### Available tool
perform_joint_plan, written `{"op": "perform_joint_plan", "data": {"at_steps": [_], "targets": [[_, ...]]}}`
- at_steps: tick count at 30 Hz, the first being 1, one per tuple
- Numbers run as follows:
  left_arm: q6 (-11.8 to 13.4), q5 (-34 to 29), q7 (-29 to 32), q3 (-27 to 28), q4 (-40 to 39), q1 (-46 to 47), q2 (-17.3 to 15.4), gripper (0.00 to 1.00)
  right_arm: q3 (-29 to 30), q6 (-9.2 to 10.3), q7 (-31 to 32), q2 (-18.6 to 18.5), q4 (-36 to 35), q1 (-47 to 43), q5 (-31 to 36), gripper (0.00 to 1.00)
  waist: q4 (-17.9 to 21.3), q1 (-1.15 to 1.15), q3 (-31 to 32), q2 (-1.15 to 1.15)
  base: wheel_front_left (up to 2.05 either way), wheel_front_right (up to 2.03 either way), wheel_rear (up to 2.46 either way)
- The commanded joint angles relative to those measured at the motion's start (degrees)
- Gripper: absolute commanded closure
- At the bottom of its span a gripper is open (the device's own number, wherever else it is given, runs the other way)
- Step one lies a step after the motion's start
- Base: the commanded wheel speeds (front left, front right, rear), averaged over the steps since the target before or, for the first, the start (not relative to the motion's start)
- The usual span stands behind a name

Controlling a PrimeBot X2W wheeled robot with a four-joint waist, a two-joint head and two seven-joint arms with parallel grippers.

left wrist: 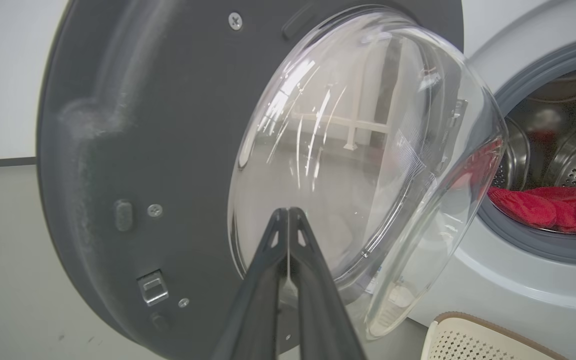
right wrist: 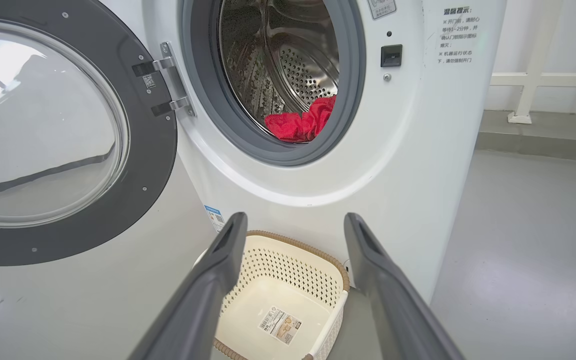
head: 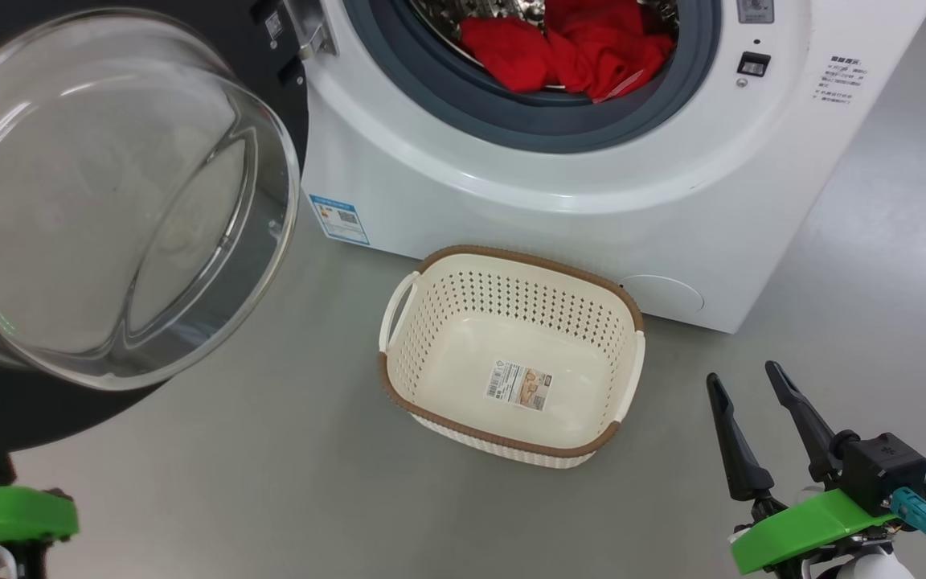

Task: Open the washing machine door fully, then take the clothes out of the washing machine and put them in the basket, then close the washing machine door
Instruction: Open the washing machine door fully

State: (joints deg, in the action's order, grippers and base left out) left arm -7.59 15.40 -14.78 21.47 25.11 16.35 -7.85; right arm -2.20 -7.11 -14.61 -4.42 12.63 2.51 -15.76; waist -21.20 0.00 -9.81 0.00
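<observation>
The white washing machine (head: 592, 209) stands with its door (head: 101, 201) swung wide open to the left, glass bowl bulging toward me. Red clothes (head: 575, 48) lie at the front of the steel drum, also seen as clothes (right wrist: 300, 122) in the right wrist view. The cream basket (head: 431, 265) sits on the floor in front of the machine, with nothing in it but a paper label. My left gripper (left wrist: 287, 215) is shut with nothing in it, its tips close to the door's (left wrist: 168, 150) glass bowl. My right gripper (head: 744, 382) hangs open at the lower right, to the right of the basket (right wrist: 338, 272).
Grey floor (head: 270, 482) surrounds the basket. A white railing (right wrist: 533, 80) and a low step stand to the right of the machine. The open door takes up the space at the left.
</observation>
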Motion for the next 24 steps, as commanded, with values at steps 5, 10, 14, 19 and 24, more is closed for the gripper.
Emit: {"op": "perform_joint_plan", "data": {"at_steps": [5, 10, 14, 19, 24], "targets": [[0.1, 1.18, -0.22, -2.16, -4.82, -3.02, -1.46, 0.0, -0.87, -0.37, -0.39, 0.26, -1.28, -0.35, -0.5, 0.0, 0.8, 0.0, 1.15, 0.0, 0.0, 0.0, 0.0], [0.1, 2.08, -0.22, -4.78, -7.7, -5.88, -0.48, 0.0, -0.52, -0.37, -0.39, 0.53, -1.41, -0.75, -0.77, 0.0, 2.27, 0.0, 2.03, 0.0, 0.0, 0.0, 0.0], [0.1, 2.46, -0.22, -6.63, -9.69, -7.55, 0.2, 0.0, -0.01, -0.37, -0.39, 0.74, -1.59, -0.92, -1.0, 0.0, 3.91, 0.0, 2.46, 0.0, 0.0, 0.0, 0.0], [0.1, 2.63, -0.22, -10.97, -11.72, -8.79, -0.24, 0.0, 0.43, -0.37, -0.39, 0.87, -1.87, -1.12, -0.96, 0.0, 5.99, 0.0, 2.52, 0.0, 0.0, 0.0, 0.0], [0.1, 3.68, -0.22, -14.96, -13.35, -9.29, -1.06, 0.0, 1.15, -0.37, -0.39, 1.01, -2.26, -1.18, -1.04, 0.0, 8.35, 0.0, 2.2, 0.0, 0.0, 0.0, 0.0]]}}
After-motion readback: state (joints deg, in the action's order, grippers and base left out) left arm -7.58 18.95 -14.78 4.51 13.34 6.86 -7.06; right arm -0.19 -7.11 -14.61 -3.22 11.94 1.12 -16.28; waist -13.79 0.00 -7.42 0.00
